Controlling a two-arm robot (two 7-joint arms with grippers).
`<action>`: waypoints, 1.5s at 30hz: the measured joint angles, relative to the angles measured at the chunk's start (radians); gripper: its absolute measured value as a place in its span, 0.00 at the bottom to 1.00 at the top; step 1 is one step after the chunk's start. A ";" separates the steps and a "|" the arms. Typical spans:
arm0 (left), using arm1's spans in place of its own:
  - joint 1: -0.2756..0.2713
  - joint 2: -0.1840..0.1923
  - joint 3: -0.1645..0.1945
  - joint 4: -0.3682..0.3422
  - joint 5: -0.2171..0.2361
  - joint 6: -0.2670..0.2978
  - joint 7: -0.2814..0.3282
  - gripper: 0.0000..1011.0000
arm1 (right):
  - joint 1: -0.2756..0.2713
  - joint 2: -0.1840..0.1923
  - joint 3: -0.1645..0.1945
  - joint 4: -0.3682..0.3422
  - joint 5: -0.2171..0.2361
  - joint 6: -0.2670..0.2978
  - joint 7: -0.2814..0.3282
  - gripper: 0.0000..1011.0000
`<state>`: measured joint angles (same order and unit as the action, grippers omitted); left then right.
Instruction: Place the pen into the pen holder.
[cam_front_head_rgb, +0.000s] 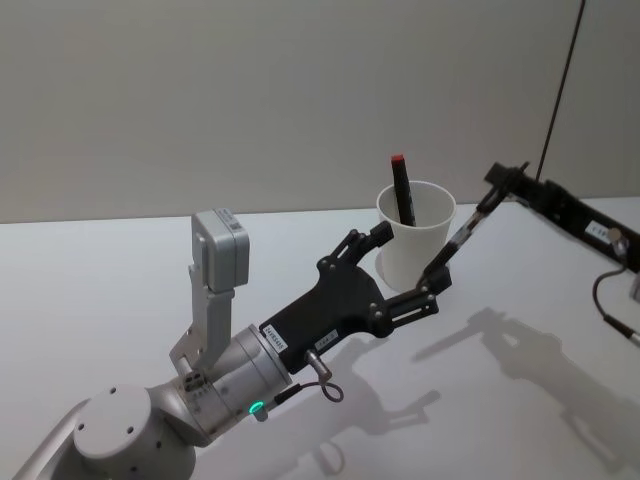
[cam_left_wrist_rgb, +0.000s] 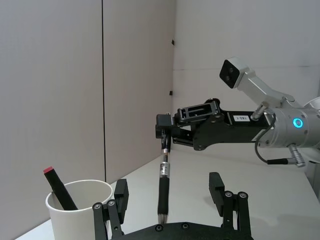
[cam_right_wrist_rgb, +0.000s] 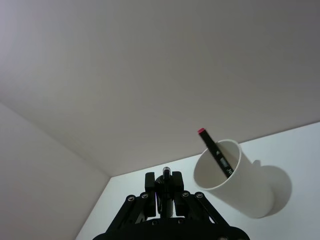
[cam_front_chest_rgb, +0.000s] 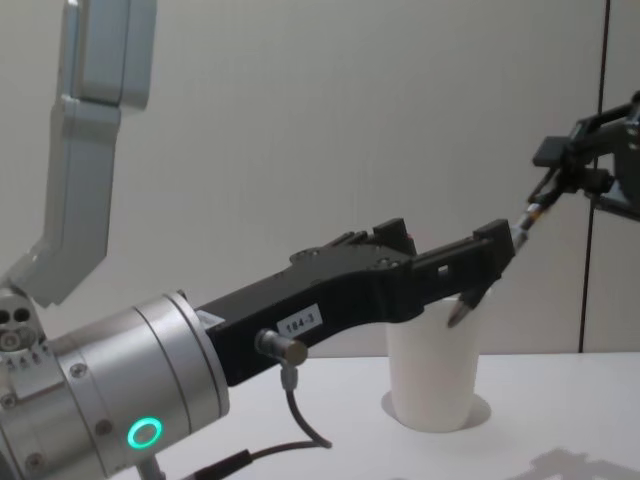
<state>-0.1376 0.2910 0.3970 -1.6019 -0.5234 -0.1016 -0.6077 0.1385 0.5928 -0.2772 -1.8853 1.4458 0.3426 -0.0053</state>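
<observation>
- On the left gripper (cam_front_chest_rgb: 470, 262), you can read a small white sticker on the black body in the chest view; it looks like "184-3", though the digits are small.
- A like sticker sits on the right gripper (cam_left_wrist_rgb: 164, 131) in the left wrist view; its print is too small to read.

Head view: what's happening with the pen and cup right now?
The right gripper holds a black pen by its top end, hanging tilted in the air beside the white cup, not yet over its rim. A red-capped marker already leans inside the cup. The left gripper is open, reaching in beside the cup with its fingers on either side of the hanging pen.
</observation>
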 joint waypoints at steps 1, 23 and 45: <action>0.000 0.000 0.000 0.000 0.000 0.000 0.000 0.99 | 0.002 0.001 0.001 0.005 -0.015 -0.014 -0.002 0.18; 0.000 0.000 0.000 0.000 0.000 0.000 0.000 0.99 | 0.117 -0.064 -0.022 0.145 -0.342 -0.195 0.044 0.18; 0.000 0.000 0.000 0.000 0.000 0.000 0.000 0.99 | 0.208 -0.133 -0.052 0.246 -0.535 -0.284 0.209 0.18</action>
<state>-0.1376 0.2909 0.3970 -1.6019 -0.5233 -0.1015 -0.6076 0.3470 0.4603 -0.3293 -1.6396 0.9104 0.0582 0.2035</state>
